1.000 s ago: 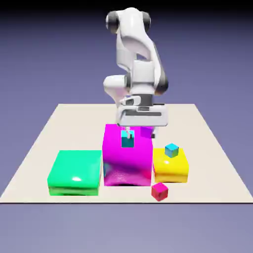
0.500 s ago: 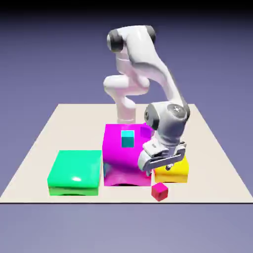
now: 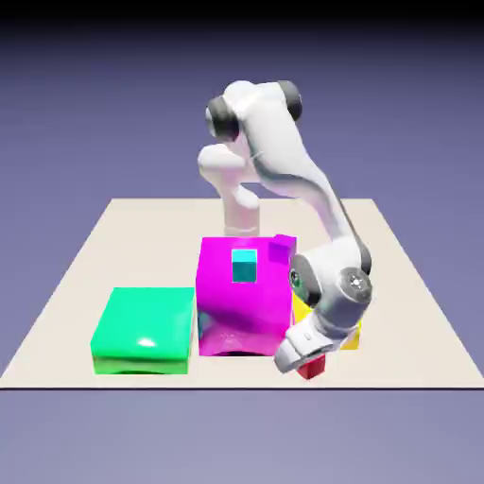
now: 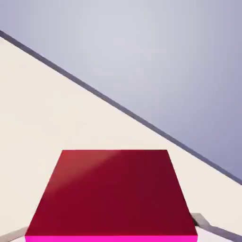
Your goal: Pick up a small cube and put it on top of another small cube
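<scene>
Red cube (image 4: 113,194) sits between my fingertips (image 4: 202,220), near the table's (image 3: 66,364) front edge. My gripper (image 3: 307,367) is closed on it. I'm at the grabbing step; next, I should lift gently.

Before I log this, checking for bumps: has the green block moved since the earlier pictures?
No: the green block sits at the same spot against the table's front edge.

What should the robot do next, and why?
Probably lift straight up: the pincer seems shut on the glossy crimson-red cube, which fills the space between its fingertips, beside the big glossy yellow block.
</scene>
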You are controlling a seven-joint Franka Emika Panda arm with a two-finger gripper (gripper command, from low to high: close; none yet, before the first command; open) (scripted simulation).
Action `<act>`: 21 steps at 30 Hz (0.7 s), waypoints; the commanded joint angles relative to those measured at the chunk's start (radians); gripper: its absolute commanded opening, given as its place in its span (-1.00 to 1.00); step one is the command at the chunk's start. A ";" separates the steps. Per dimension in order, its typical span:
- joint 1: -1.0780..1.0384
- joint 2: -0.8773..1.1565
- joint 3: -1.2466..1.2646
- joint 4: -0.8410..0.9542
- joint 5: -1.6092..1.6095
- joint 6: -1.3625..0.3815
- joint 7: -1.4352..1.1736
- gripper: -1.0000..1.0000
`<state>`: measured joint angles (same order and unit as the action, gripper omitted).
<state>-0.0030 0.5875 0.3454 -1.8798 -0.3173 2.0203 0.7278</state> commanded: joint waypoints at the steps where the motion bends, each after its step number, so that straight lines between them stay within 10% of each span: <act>1: 0.000 0.000 0.000 0.000 -0.003 0.000 0.001 -1.00; 21: -0.017 -0.645 -0.326 -0.157 0.340 -0.440 0.108 -1.00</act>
<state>-0.0173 -0.0577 0.0199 -2.0369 0.0249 1.5806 0.8360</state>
